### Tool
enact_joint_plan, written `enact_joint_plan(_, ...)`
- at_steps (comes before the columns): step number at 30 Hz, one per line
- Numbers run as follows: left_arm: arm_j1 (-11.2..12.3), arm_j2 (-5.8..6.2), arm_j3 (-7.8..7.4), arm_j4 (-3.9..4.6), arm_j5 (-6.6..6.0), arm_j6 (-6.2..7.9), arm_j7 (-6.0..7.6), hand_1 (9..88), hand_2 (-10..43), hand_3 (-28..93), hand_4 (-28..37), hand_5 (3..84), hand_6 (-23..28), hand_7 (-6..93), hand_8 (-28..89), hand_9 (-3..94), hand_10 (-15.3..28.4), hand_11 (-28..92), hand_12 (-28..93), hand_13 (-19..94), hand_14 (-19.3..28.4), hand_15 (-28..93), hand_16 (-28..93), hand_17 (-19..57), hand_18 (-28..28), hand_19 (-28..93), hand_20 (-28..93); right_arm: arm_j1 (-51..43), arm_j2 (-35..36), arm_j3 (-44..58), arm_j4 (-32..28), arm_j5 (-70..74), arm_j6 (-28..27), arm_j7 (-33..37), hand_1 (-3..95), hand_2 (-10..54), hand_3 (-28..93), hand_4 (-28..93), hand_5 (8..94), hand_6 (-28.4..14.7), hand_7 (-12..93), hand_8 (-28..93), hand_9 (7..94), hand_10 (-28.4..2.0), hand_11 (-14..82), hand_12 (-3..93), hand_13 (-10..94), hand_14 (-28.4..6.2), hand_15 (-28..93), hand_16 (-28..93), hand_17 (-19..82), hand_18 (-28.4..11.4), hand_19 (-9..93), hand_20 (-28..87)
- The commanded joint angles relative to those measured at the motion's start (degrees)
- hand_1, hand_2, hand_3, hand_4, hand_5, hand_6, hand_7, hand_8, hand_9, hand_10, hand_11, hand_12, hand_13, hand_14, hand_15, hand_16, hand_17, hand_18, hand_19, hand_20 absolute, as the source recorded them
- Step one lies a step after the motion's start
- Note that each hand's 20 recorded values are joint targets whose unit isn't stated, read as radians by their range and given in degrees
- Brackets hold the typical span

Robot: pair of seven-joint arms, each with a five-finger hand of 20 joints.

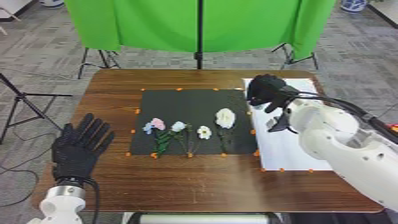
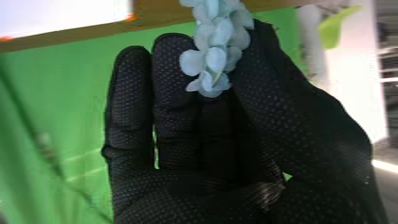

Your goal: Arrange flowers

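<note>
The black-gloved right hand [image 2: 306,122] is pinching a pale-blue, layered-petal flower [image 2: 215,56]; arranging is seemingly just starting, white and pink stemmed flowers [image 1: 225,118] waiting to the hand's left.

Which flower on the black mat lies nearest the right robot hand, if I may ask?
The large white flower, rightmost on the mat; the others there, like the small white flower, lie farther left.

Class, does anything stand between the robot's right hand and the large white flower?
Nothing visible stands between the right hand, which holds a pale sprig, and the large white flower; the black sheet lies flat.
</note>
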Motion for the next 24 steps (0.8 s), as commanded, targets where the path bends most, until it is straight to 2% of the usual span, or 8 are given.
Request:
enact_joint_plan(1,0.4,-0.01,-0.24,0.64,0.09,0.5,-0.76,27.8,12.1,74,-28.3,44.6,6.7,16.9,-9,40.1,14.7,26,14,32,14.0,40,-5,-3.7,14.3,33,14,-3.12,-1.29,-2.18,-1.52,-0.87,-2.14,-2.26,67.8,-9.5,68,-28,65.6,0.6,37,-1,68.0,-9.6,28.6,51.7,60,-3.8,47,48,29,-14.6,81,17)
enact_joint_plan(4,0.14,-0.17,-0.14,0.55,0.07,1.44,-1.27,27.9,12.1,74,-28.3,44.6,6.8,16.8,-9,40.2,14.7,26,14,32,14.1,40,-5,-3.8,14.3,33,14,-3.15,-1.83,-2.95,-1.37,-1.15,-3.0,-2.03,67.4,-9.5,68,-28,65.6,0.5,36,0,68.0,-9.8,28.2,51.6,60,-3.9,47,48,29,-14.5,81,17)
enact_joint_plan(8,-0.06,-0.51,0.25,0.73,-0.07,1.29,-1.48,27.9,12.3,74,-28.3,44.8,6.8,16.9,-9,40.2,14.7,26,14,31,14.1,40,-5,-3.8,14.4,33,14,-4.53,-1.96,-2.5,-1.88,-0.34,-3.15,-1.39,67.0,-9.5,69,-28,65.2,0.2,36,0,67.9,-10.0,27.6,51.4,59,-4.1,47,47,29,-14.5,80,16)
enact_joint_plan(10,0.34,-0.44,0.2,0.31,-0.48,2.15,-1.26,27.9,12.3,74,-28.3,44.8,6.8,16.9,-9,40.3,14.7,26,14,31,14.1,40,-5,-3.8,14.3,33,14,-4.66,-1.88,-2.7,-1.98,-0.51,-3.37,-1.19,66.5,-9.5,69,-28,64.7,-0.2,34,-1,67.6,-10.1,26.5,50.4,59,-4.2,47,46,29,-14.5,79,16)
enact_joint_plan(11,0.5,-0.51,0.13,0.0,-0.59,3.04,-1.52,27.9,12.3,74,-28.3,44.9,6.9,16.9,-9,40.3,14.7,26,14,31,14.1,40,-5,-3.8,14.3,33,14,-4.85,-1.92,-2.34,-2.03,-0.44,-4.15,-1.16,66.2,-9.5,69,-28,64.3,-0.3,32,-2,67.5,-10.2,25.6,49.9,59,-4.3,46,46,30,-14.6,76,18)
enact_joint_plan(15,1.01,-0.62,0.01,-0.22,-1.23,3.17,-0.8,28.1,12.5,74,-28.3,45.0,6.8,17.2,-9,40.4,14.7,27,14,32,14.1,40,-5,-3.9,14.3,33,14,-6.25,-1.65,-0.45,-2.61,0.22,-4.64,-0.92,64.1,-9.5,70,-28,61.2,-0.3,24,-8,66.7,-10.7,21.7,46.9,57,-4.9,43,42,33,-15.3,56,24)
enact_joint_plan(18,1.42,-0.33,-0.06,-0.42,-1.35,3.31,-0.28,28.5,12.4,74,-28.3,45.6,6.5,17.9,-9,40.6,14.7,27,14,32,14.2,41,-5,-3.9,14.3,33,14,-6.22,-1.04,-0.21,-2.9,0.41,-4.47,-1.28,62.7,-9.5,69,-28,59.6,0.4,25,-14,66.1,-10.5,19.0,44.8,57,-5.3,43,42,32,-17.1,57,28)
enact_joint_plan(24,1.39,-0.47,0.11,-0.56,-1.49,3.32,-0.13,28.9,12.4,74,-28.3,46.0,5.6,18.9,-10,41.1,14.3,27,13,32,14.0,41,-5,-3.9,14.3,33,14,-6.84,-1.0,0.85,-3.78,-0.04,-3.41,-1.36,61.4,-9.5,70,-28,57.5,1.4,24,-15,66.9,-9.9,13.5,42.6,57,-5.9,44,41,29,-18.9,63,31)
